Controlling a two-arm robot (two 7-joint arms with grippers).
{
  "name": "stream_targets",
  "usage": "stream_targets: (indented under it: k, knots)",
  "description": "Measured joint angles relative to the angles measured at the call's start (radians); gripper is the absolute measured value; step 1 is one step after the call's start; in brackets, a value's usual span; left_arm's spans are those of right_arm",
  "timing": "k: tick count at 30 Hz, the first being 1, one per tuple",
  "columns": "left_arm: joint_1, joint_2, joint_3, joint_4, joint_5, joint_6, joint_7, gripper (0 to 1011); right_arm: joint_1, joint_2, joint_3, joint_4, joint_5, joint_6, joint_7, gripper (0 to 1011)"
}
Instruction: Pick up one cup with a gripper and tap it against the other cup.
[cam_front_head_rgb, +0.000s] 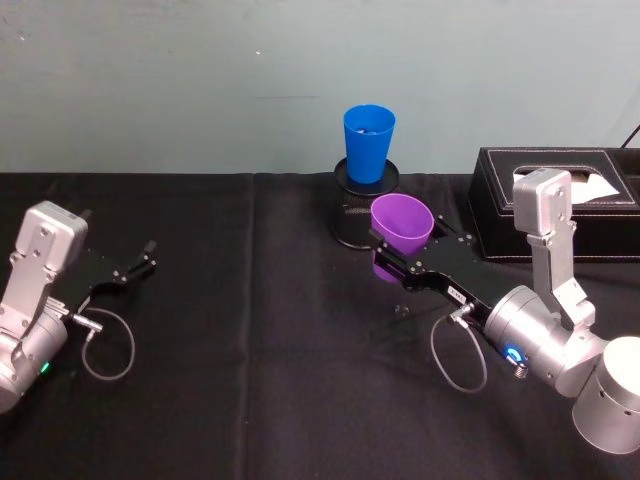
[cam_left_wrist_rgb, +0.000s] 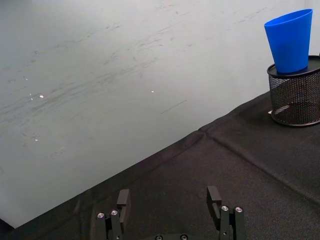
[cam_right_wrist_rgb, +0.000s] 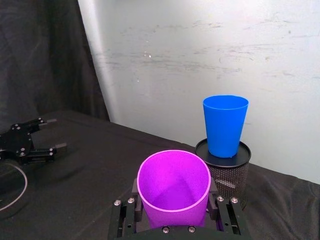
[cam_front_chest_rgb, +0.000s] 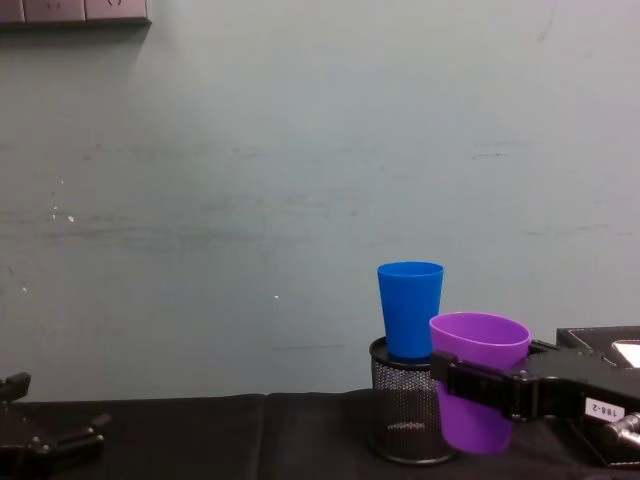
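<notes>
**Head view:** The right hand reaches in from 4 o'clock. Its flat fingers are closed on either side of the purple cup, gripping the body below the rim. The cup leans a little and looks lifted off the black surface. At 11 o'clock from it, near but apart, the blue cup stands upright on top of a black mesh pen holder. A black tissue box sits at 3 o'clock. The left hand is parked far off at 9 o'clock with its jaws spread, holding nothing.

**Left wrist view:** The left hand's two fingers stand well apart over bare cloth.

**Right wrist view:** The purple cup's open mouth sits between the fingers. The blue cup is ahead of it, on the holder's flat top.

**Chest view:** The purple cup hangs at 4 o'clock from the blue one, its rim about level with the blue cup's lower body.

**Handling:** Both cups look like thin, light, smooth plastic. A hard squeeze would likely flex the wall, and the taper invites slipping, so the present hold on the body below the rim seems right. The blue cup is perched and unweighted, so only a gentle tap would leave it standing.
</notes>
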Motion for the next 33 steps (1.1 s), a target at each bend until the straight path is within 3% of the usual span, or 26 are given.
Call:
stream_targets:
  k: [33]
  knots:
    - [0.0, 0.0, 0.0, 0.0, 0.0, 0.0, 0.0, 1000, 0.0, 0.0, 0.0, 0.0, 0.0, 0.0, 0.0, 726]
